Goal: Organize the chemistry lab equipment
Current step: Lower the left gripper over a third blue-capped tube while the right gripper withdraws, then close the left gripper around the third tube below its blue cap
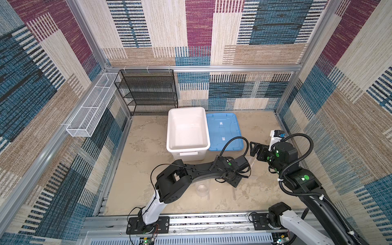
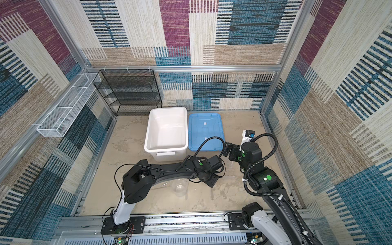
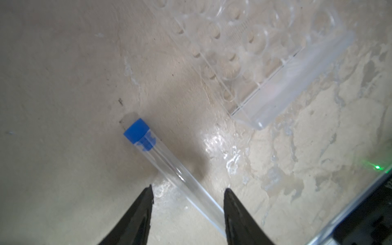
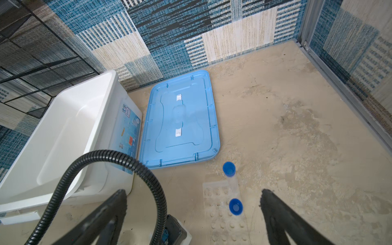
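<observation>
A clear test tube [image 3: 169, 167] with a blue cap lies flat on the table, running slantwise between my left gripper's [image 3: 188, 191] fingers. Its lower end touches one finger, with a gap to the other; the jaws stand apart. The clear tube rack [image 3: 265, 63] lies just beyond it. In the right wrist view two blue-capped tubes [image 4: 232, 182] stand in the rack [image 4: 220, 216], and my right gripper [image 4: 193, 191] hovers above them, wide open and holding nothing. A clear beaker [image 1: 201, 189] stands beside the left arm's forearm in both top views.
The white bin [image 1: 186, 110] stands open at the back with its blue lid [image 1: 224, 131] flat beside it. A black mesh shelf [image 1: 148, 91] lines the back wall and a white wire basket [image 1: 91, 110] hangs on the left wall. A black cable hose [image 4: 110, 154] arches past the bin.
</observation>
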`<state>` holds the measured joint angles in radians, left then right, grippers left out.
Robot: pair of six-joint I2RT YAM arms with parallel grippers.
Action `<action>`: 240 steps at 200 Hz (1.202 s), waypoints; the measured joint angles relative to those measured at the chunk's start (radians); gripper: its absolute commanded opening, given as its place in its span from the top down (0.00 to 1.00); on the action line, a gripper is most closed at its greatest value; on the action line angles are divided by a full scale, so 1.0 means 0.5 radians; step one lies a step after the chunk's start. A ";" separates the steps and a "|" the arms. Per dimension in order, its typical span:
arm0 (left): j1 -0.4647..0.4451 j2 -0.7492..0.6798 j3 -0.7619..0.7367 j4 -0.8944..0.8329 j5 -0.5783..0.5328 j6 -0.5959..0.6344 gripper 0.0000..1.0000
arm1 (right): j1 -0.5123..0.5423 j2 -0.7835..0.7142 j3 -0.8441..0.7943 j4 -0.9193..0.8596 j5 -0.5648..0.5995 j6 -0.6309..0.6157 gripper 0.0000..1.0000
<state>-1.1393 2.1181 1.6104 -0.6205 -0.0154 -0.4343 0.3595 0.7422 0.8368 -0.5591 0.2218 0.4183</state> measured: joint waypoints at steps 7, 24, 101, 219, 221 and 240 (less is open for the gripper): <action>0.009 0.011 0.012 -0.015 0.002 0.002 0.48 | 0.000 0.000 0.011 -0.008 0.020 0.006 0.01; 0.047 0.050 0.076 -0.103 0.054 0.007 0.53 | 0.000 -0.024 0.041 -0.048 0.060 0.063 0.01; 0.138 -0.018 0.102 -0.164 0.156 -0.067 0.48 | 0.000 -0.289 -0.031 -0.280 0.002 0.237 0.01; 0.034 0.137 0.114 -0.130 0.043 -0.179 0.54 | 0.000 -0.311 -0.189 -0.284 -0.344 0.105 0.01; 0.034 0.141 0.124 -0.139 0.043 -0.179 0.56 | 0.000 -0.305 -0.192 -0.284 -0.350 0.103 0.01; 0.036 0.169 0.167 -0.200 0.022 -0.178 0.62 | 0.000 -0.274 -0.204 -0.278 -0.369 0.095 0.01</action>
<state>-1.1213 2.2028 1.6939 -0.7204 -0.0044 -0.5232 0.3595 0.6052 0.7345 -0.6983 0.0372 0.4660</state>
